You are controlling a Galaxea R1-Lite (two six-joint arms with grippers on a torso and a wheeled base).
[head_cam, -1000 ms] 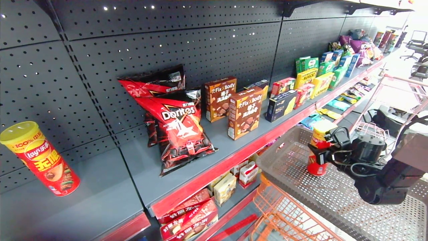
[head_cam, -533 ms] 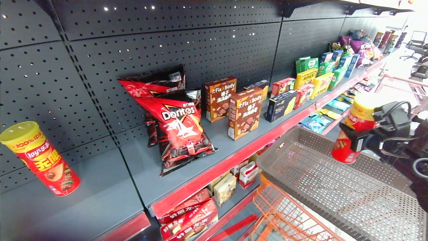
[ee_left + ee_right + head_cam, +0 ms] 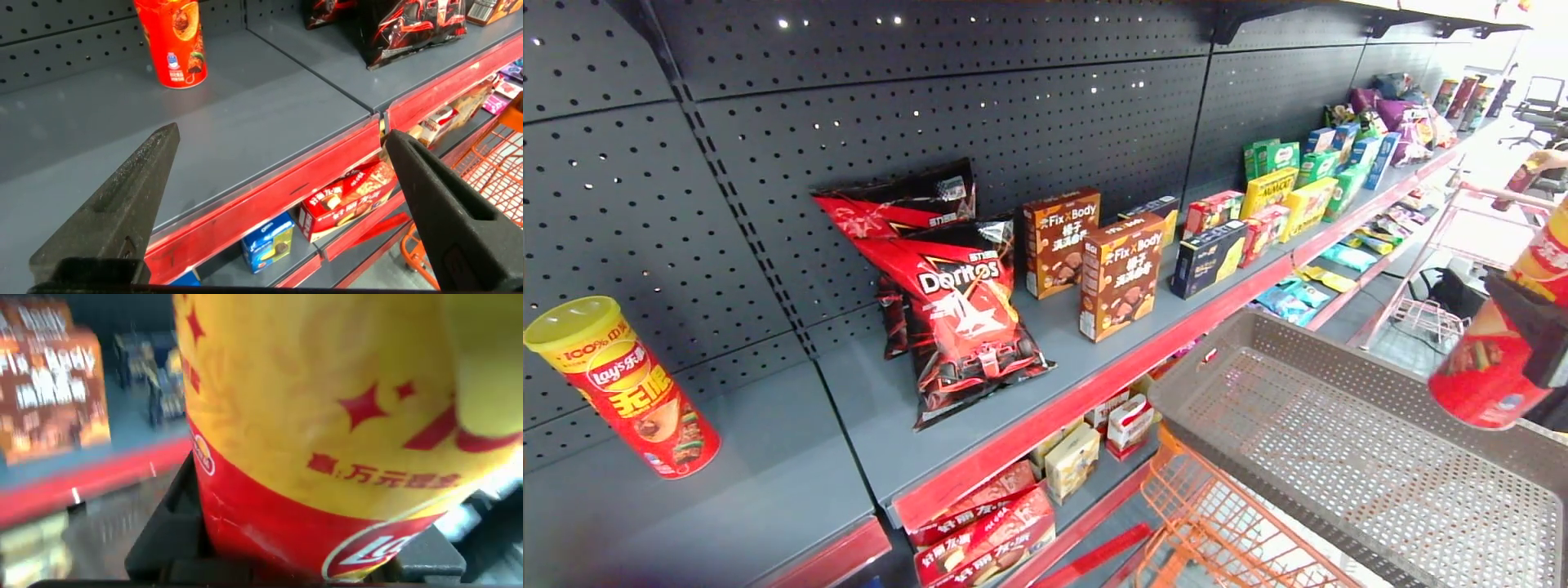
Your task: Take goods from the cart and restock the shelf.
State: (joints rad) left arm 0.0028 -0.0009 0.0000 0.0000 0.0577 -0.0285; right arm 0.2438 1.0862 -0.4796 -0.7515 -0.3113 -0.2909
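A red and yellow chip can hangs tilted above the right end of the cart's grey perforated basket, at the head view's right edge. My right gripper is shut on it, and the can sits close up in the right wrist view, with a dark finger beside it. A second, like chip can stands on the left section of the grey shelf. My left gripper is open and holds nothing. It hovers over that shelf section's front part, short of the standing can.
Two red chip bags lean mid-shelf, then brown boxes and several coloured boxes farther right. The shelf has a red front edge, with more goods on the lower shelf. An orange wire basket sits under the grey one.
My right gripper has lifted the chip can out of the cart basket and carried it up and to the right. The shelf goods have not moved.
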